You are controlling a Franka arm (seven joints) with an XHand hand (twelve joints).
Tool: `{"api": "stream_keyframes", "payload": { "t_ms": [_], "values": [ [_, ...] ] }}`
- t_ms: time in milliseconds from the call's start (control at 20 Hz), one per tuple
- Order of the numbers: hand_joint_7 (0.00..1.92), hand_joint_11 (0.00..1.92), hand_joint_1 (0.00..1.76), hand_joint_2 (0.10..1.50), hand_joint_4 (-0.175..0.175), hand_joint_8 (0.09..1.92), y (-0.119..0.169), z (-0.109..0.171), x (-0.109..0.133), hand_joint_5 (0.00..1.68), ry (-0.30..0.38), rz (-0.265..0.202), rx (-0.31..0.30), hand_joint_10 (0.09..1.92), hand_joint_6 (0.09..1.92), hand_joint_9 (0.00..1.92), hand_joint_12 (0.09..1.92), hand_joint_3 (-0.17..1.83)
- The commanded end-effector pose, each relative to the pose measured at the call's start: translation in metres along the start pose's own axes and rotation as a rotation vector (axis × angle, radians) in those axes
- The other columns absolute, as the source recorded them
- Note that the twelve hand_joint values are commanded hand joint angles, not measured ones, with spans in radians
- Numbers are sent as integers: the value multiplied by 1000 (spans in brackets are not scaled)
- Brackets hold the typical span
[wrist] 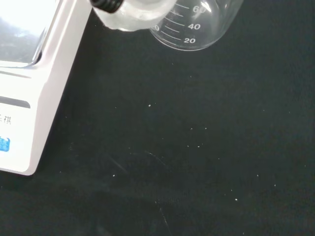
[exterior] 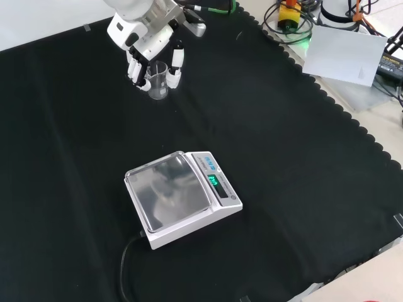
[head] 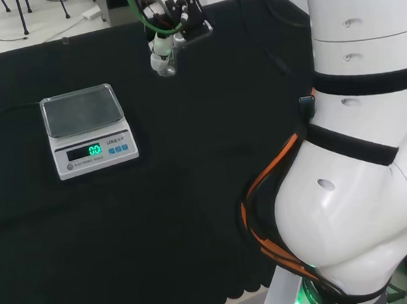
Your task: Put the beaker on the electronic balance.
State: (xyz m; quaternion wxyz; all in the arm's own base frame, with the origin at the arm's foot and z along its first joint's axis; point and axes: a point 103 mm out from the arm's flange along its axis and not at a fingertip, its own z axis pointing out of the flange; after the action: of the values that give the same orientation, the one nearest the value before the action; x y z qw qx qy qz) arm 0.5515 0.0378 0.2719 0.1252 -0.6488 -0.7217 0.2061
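We see the hand [exterior: 143, 39] with fingers curled round the upright beaker [exterior: 158, 80], well apart from the electronic balance [exterior: 182, 197], whose bare pan lies nearer the front camera.

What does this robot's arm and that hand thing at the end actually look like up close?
The arm is made of big, glossy white rounded links joined by black bands, with orange and black cables running along its side. The hand is white with black parts, and its fingers are white with dark joints. Green and red wires loop near the wrist.
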Motion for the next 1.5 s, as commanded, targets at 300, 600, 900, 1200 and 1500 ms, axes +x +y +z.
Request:
{"api": "stream_keyframes", "payload": {
  "t_ms": [300, 600, 900, 1200, 1500],
  "values": [
    [816, 1028, 1084, 1236, -175, 1086, -8, -30, 13, 741, -35, -27, -27, 957, 1365, 988, 1124, 20],
    [819, 1032, 1084, 1236, -175, 1086, 4, -44, 38, 742, -51, -70, -38, 956, 1364, 991, 1122, 18],
    [822, 1035, 1085, 1236, -175, 1086, 24, -42, 71, 744, -62, -136, -23, 955, 1362, 995, 1118, 17],
    [824, 1039, 1086, 1236, -175, 1086, 44, -35, 91, 745, -54, -175, -8, 953, 1361, 998, 1116, 16],
    [827, 1041, 1086, 1237, -175, 1086, 61, -21, 98, 745, -38, -191, 16, 952, 1361, 1001, 1114, 14]
  ]
}}
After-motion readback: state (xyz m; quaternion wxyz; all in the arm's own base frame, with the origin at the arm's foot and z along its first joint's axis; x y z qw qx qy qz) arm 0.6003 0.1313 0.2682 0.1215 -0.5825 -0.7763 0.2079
